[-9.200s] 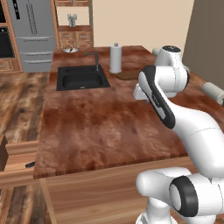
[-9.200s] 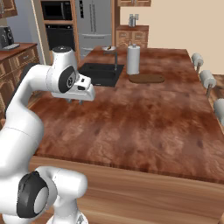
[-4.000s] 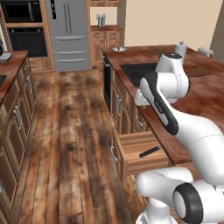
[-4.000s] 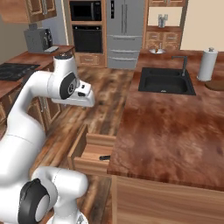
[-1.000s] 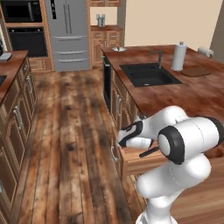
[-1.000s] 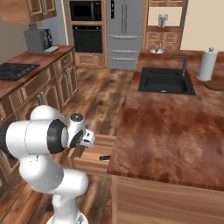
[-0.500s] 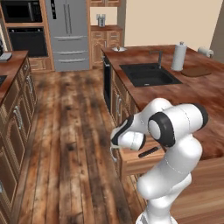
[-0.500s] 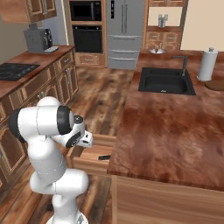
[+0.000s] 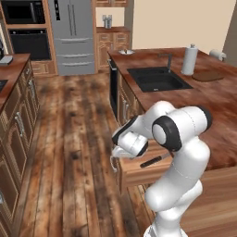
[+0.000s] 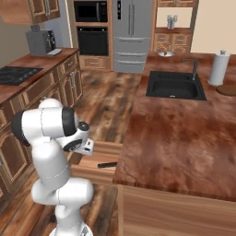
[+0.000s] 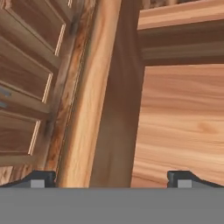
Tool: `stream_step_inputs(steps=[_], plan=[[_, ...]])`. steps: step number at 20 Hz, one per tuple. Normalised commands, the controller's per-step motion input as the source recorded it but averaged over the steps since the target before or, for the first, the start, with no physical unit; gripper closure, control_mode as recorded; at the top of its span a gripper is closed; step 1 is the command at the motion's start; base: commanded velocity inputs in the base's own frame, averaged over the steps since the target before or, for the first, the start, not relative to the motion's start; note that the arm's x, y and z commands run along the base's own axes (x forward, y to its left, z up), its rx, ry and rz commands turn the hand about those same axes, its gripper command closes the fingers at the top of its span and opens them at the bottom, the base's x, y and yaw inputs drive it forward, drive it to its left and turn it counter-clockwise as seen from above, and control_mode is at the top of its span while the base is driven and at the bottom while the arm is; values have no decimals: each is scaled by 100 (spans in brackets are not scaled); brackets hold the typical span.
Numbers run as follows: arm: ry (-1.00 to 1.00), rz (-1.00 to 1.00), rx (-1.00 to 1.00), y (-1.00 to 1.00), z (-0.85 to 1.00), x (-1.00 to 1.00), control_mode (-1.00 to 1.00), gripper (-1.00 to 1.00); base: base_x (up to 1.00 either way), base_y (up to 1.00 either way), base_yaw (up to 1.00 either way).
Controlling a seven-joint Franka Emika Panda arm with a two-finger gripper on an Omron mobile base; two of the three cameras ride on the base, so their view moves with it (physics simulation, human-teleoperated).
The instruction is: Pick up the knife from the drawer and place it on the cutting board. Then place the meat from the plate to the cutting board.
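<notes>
The drawer (image 9: 135, 170) stands pulled out from the island, a shallow light wooden box. The knife (image 9: 155, 160), slim and dark, lies on its floor near the counter edge, also seen as the knife (image 10: 107, 164) in the drawer (image 10: 94, 168). My gripper (image 9: 119, 152) hangs low over the drawer's outer end, apart from the knife, jaws wide open and empty; it shows too as the gripper (image 10: 86, 147). In the hand view the gripper (image 11: 111, 179) straddles the drawer's wall (image 11: 109, 100). The cutting board (image 9: 208, 75) lies far back on the counter. A whitish plate (image 10: 164, 53) sits at the counter's far corner; the meat is too small to tell.
A black sink (image 9: 157, 78) is set in the reddish countertop (image 10: 179, 138), with a paper towel roll (image 9: 188, 60) beside the board. Cabinets (image 9: 18, 134) line the left side across a wooden floor aisle. A fridge (image 9: 74, 34) and oven stand at the back.
Over the last second the arm has carried the hand leftward together with the drawer's front, pulling the drawer further out. The jaws stay open. The knife has moved a little leftward with the drawer.
</notes>
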Motion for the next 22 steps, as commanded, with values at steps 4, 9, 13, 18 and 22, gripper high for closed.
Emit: stream_step_inputs(steps=[4, 9, 13, 18, 22], plan=[[0, 0, 9, 49, -37, 31, -100, -100, 0, 0, 0], [0, 0, 6, 86, -43, 32, -100, -100, 0, 0, 0], [1, 0, 1, 100, -42, 31, -100, -100, 0, 0, 0], [3, 0, 0, 42, -13, 16, -100, -100, 0, 0, 0], [0, -9, 0, 0, 33, -5, -100, -100, 0, 0, 0]])
